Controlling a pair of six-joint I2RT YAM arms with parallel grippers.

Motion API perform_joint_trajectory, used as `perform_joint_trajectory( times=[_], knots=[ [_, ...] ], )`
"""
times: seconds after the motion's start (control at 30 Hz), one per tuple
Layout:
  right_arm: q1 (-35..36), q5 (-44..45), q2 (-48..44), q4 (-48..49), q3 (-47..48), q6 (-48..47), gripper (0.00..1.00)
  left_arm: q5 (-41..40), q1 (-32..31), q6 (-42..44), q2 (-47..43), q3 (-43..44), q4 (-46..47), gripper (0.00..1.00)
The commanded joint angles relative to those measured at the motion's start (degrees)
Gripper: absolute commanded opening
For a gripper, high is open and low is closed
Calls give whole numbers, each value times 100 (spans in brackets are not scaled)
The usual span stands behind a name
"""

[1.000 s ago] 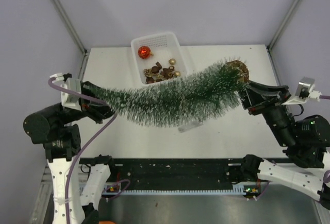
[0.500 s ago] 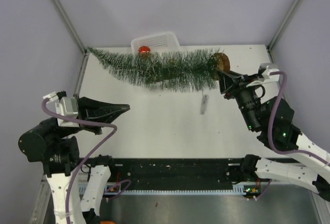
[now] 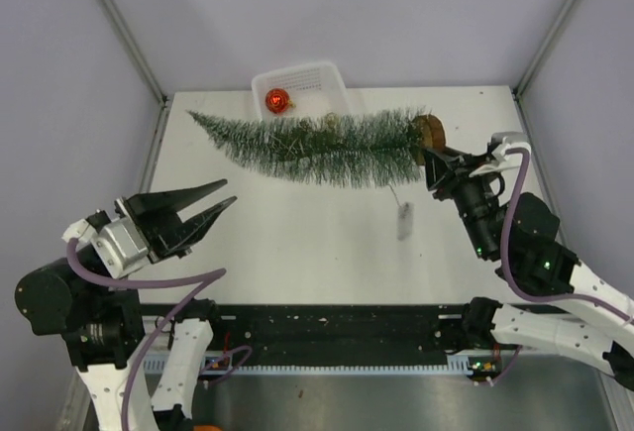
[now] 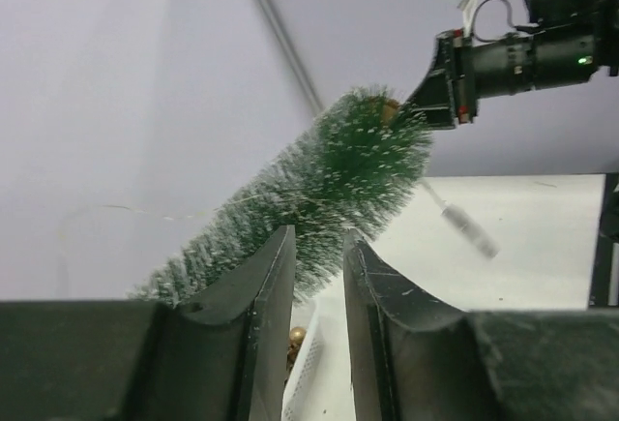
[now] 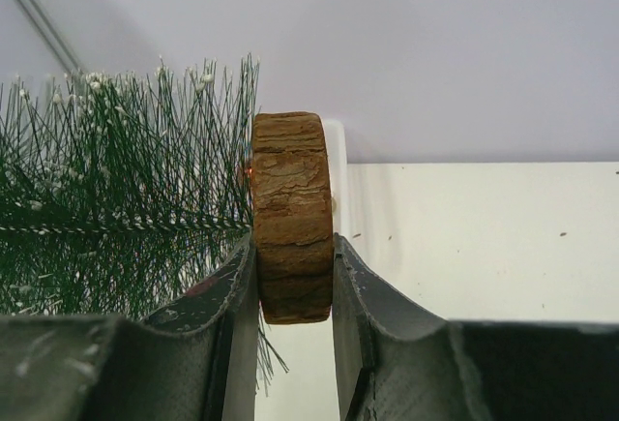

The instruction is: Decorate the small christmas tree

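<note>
The small christmas tree [image 3: 307, 144] hangs level above the back of the table, tip to the left, frosted bristles spread over the basket's front. My right gripper [image 3: 434, 152] is shut on its round brown wooden base [image 3: 431, 131]. In the right wrist view the disc [image 5: 290, 198] sits clamped edge-on between the two fingers, bristles [image 5: 116, 198] to its left. My left gripper [image 3: 231, 191] stands open and empty at the near left, well short of the tree. Its wrist view looks past the parted fingers [image 4: 276, 285] at the tree [image 4: 338, 174].
A white basket [image 3: 319, 76] at the back edge holds a red bauble [image 3: 277, 101]; a gold bauble [image 4: 297, 337] shows between my left fingers. A small white tag [image 3: 404, 220] dangles on a string below the tree's thick end. Side posts frame the table.
My left gripper let go of the tree's tip, opened and drew back to the near left. The right arm swung the tree toward the back, straight and level over the basket.
</note>
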Motion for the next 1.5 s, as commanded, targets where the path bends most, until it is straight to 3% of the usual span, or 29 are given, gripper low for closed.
perform_joint_trajectory(
  times=[0.0,0.07,0.13,0.17,0.2,0.3,0.43,0.57,0.73,0.9,1.13,1.27,1.47],
  knots=[
    [46,-37,-200,-6,-9,111,0,-932,-8,1638,-92,50,-938,34],
    [46,-2,-279,-59,-18,68,0,-1240,-8,2025,-153,85,-974,49],
    [55,25,-340,-112,-18,6,0,-1626,-8,2167,-119,278,-1035,70],
    [55,42,-358,-147,-18,-20,0,-1933,-8,2133,-14,470,-1114,94],
    [46,34,-384,-182,-18,-29,0,-2223,-8,2054,74,629,-1175,99],
    [46,-72,-490,-305,-44,-64,0,-2753,-16,2079,417,1182,-1438,99],
    [55,-195,-718,-446,-158,-73,0,-2491,-8,2264,953,1920,-2080,99],
    [46,-309,-1017,-630,-220,-82,0,-1246,-16,2431,1445,2483,-2827,95],
    [55,-371,-1219,-797,-159,-170,0,-259,-8,2475,2060,3238,-3407,79],
    [55,-274,-1369,-885,-106,-328,0,568,-8,2598,2834,4373,-4673,79],
    [46,-28,-1527,-921,17,-697,0,165,-8,2440,2335,3733,-4068,90],
    [46,130,-1580,-912,131,-864,0,-177,-8,2527,2115,3706,-4286,94],
    [55,227,-1598,-763,298,-1057,0,-662,-8,2818,1509,2882,-4665,98]
  ],
)
